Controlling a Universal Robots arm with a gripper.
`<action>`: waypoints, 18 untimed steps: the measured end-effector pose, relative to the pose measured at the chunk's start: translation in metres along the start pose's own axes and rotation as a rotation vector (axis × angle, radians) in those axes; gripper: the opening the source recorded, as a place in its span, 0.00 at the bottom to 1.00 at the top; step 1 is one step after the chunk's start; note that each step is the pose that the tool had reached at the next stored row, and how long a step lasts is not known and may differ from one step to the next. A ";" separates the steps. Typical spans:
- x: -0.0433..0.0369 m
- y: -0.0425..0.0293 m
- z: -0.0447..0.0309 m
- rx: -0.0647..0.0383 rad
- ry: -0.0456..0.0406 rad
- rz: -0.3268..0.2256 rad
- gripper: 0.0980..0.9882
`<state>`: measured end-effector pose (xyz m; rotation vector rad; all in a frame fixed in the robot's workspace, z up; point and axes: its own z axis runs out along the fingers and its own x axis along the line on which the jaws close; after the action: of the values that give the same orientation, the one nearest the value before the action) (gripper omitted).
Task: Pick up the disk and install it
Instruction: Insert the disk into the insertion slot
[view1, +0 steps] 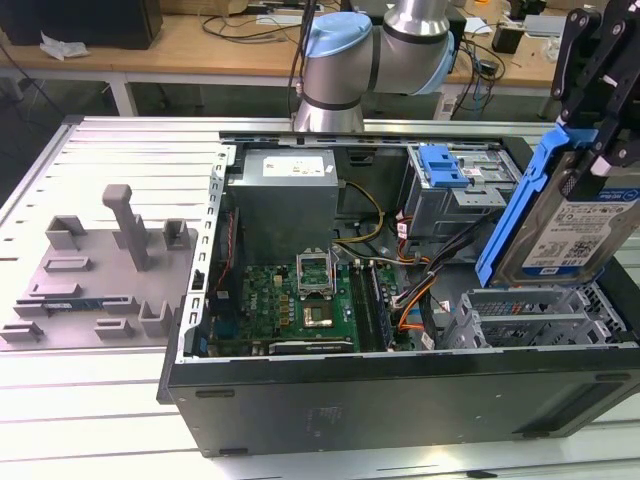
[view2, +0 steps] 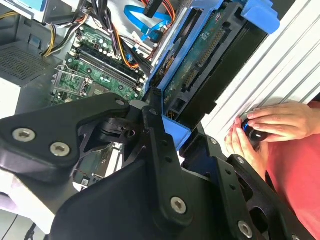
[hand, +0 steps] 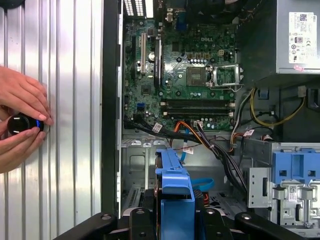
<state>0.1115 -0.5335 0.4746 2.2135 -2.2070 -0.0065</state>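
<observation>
The disk (view1: 570, 225), a silver drive with a white-and-blue label in a bright blue bracket, hangs tilted on edge at the exterior view's right, over the open computer case. My gripper (view1: 592, 140) is shut on its upper end. Right below it stands the empty metal drive cage (view1: 530, 315). In the second wrist view the disk's green circuit side (view2: 200, 65) runs away from my gripper (view2: 170, 137). The first wrist view has the blue bracket (hand: 175, 185) edge-on between the black fingers (hand: 142, 220), above the cage floor (hand: 137, 165).
The case holds a green motherboard (view1: 300, 295), a grey power supply (view1: 285, 200), cable bundles (view1: 430, 270) and a smaller blue clip (view1: 443, 165) in the far bay. A grey fixture (view1: 110, 260) lies at the exterior view's left. A person's hands (hand: 20, 110) hold a black knob (hand: 20, 124) beside the case.
</observation>
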 end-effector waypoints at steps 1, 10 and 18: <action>0.0001 -0.0001 0.0008 0.000 -0.0001 0.000 0.30; 0.0012 -0.0010 0.0073 0.000 -0.0001 -0.001 0.30; 0.0037 -0.0015 0.0135 0.000 -0.0002 -0.001 0.30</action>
<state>0.1129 -0.5374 0.4612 2.2141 -2.2065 -0.0067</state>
